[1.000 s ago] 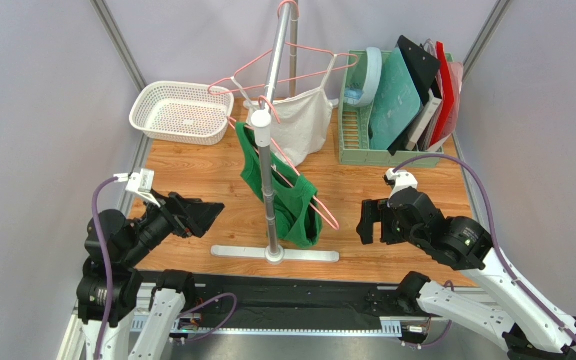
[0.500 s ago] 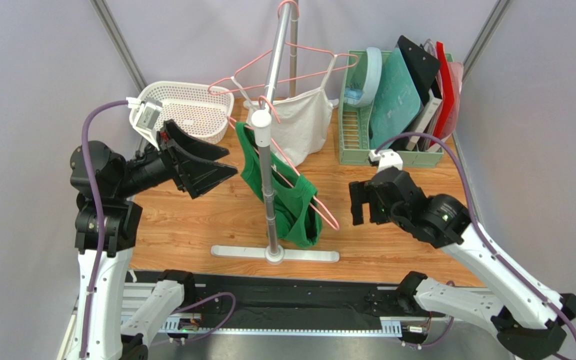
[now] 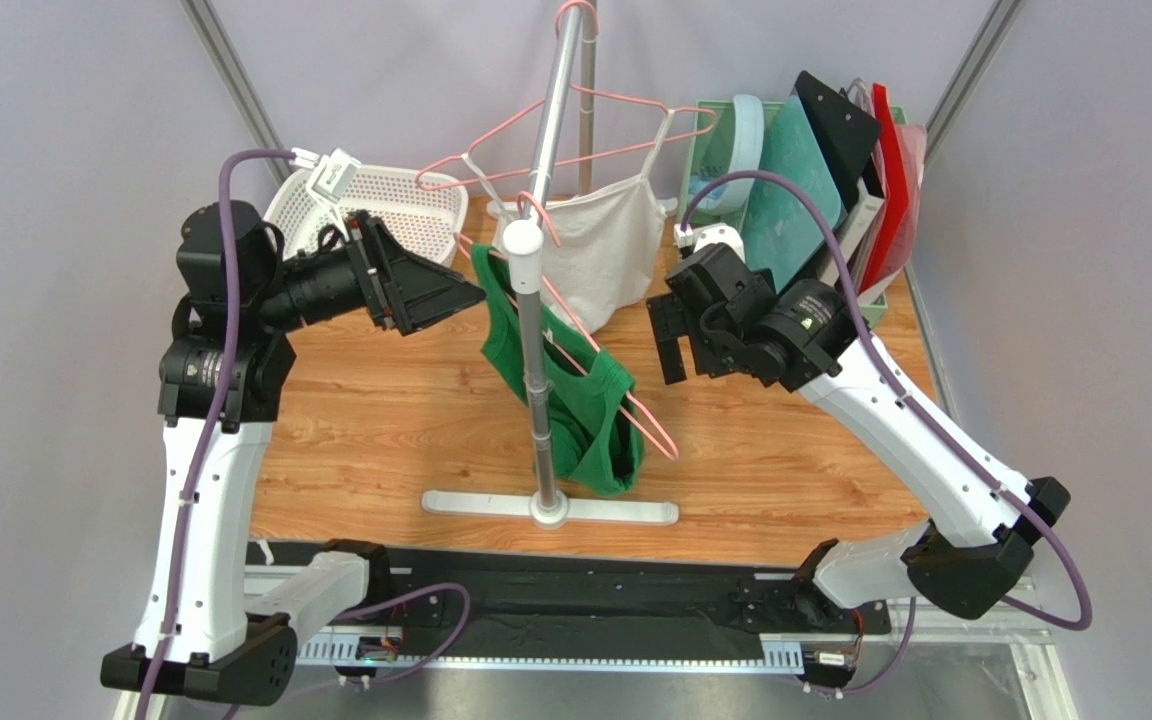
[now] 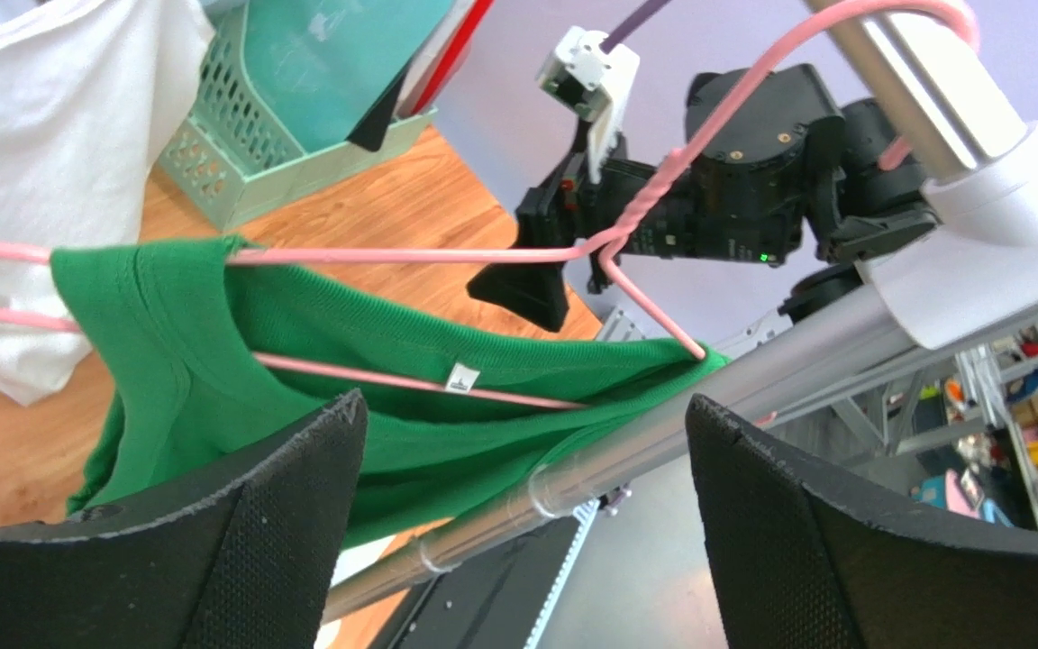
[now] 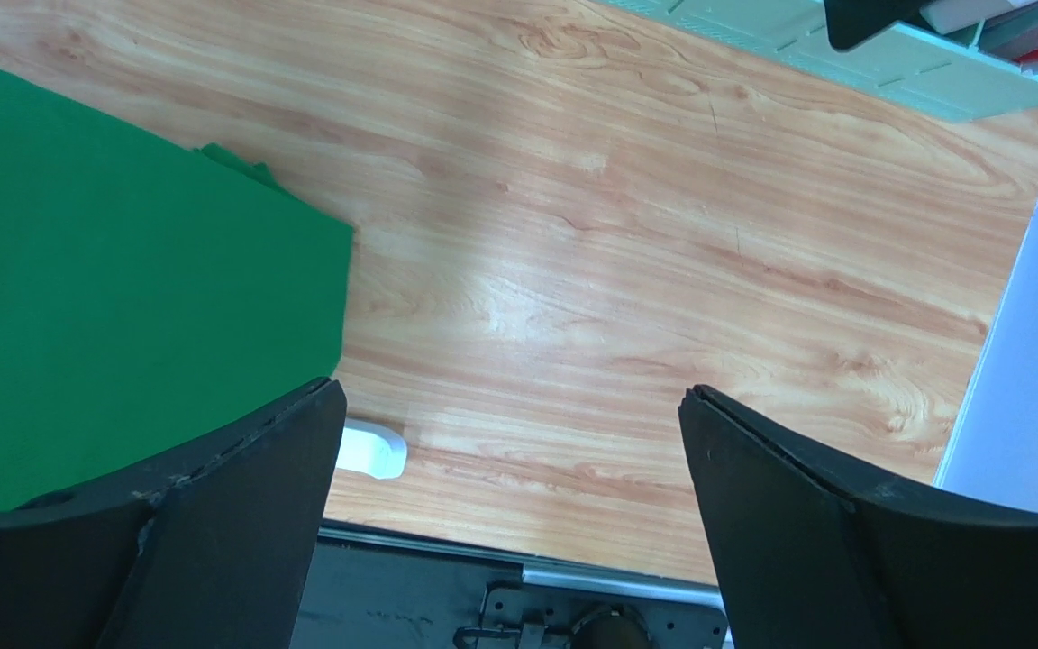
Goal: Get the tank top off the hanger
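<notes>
A green tank top [image 3: 567, 405] hangs on a tilted pink hanger [image 3: 654, 425] hooked on the silver rack pole [image 3: 539, 375]. Behind it a white tank top [image 3: 605, 248] hangs on a second pink hanger [image 3: 597, 150]. My left gripper [image 3: 440, 293] is open, just left of the green top's upper shoulder and apart from it. In the left wrist view the green tank top [image 4: 349, 352], its hanger [image 4: 389, 253] and the pole [image 4: 701, 406] lie beyond the open left gripper [image 4: 525, 399]. My right gripper [image 3: 668, 342] is open, right of the hanger. The right gripper [image 5: 511, 392] frames bare table, with green cloth [image 5: 105, 271] at its left.
A white basket [image 3: 364, 225] stands at the back left. A green rack [image 3: 710, 278] holding boards and lids is at the back right. The clothes stand's flat base [image 3: 612, 512] lies near the table's front edge. The right arm [image 4: 755, 162] shows behind the hanger in the left wrist view.
Both arms have risen from low near the table's front edge and closed in on the rack. The left gripper came up to the green top's shoulder; the right moved up and back.
</notes>
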You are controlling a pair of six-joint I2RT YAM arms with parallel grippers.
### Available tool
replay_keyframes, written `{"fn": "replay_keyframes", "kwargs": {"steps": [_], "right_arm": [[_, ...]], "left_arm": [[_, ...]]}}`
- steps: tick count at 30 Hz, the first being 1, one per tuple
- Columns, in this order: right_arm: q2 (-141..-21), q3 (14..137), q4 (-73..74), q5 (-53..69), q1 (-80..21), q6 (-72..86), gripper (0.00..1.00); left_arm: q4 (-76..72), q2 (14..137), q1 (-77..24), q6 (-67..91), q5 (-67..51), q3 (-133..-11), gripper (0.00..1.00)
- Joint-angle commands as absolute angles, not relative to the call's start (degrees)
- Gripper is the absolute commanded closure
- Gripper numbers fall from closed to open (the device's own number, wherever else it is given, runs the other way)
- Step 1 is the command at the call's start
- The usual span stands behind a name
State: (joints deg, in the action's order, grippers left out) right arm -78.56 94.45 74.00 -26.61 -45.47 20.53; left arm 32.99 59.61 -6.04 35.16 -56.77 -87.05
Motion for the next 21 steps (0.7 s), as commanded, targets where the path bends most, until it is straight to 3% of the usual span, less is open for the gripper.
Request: {"fn": "replay_keyframes", "kwargs": {"steps": [1, 4, 7, 10, 13, 17, 21], "right_arm": [[-74.54, 96.15, 79.80, -24.54, -42.73, 21.79, 0.00], [-69.10, 96.68, 78.85, -21.27, -41.66, 21.54, 0.00], [-65.23, 98.86, 76.73, -18.82, -41.49, 18.29, 0.00], [-65.21, 106.50, 78.92, -12.85, -41.48, 18.45, 0.00], [-63.73, 112.93, 79.72, -3.20, -41.40, 18.46, 0.01], [-62.14, 113.11, 73.41, 25.32, -41.48, 16.87, 0.00], [-62.58, 113.03, 72.51, 29.18, -41.66, 18.19, 0.00]], "left_arm": [[38.68, 58.71, -7.65, 35.56, -50.54, -83.34, 0.13], [34.90, 56.79, -7.73, 44.45, -49.93, -75.96, 0.20], [30.32, 52.30, -7.65, 52.72, -48.69, -73.57, 0.20], [35.14, 49.84, -7.65, 53.96, -47.64, -75.93, 0.19], [39.54, 47.91, -7.65, 53.09, -47.20, -77.34, 0.19], [45.25, 44.74, -7.65, 51.24, -44.12, -77.17, 0.19], [49.03, 44.12, -7.65, 49.66, -43.16, -80.14, 0.19]]}}
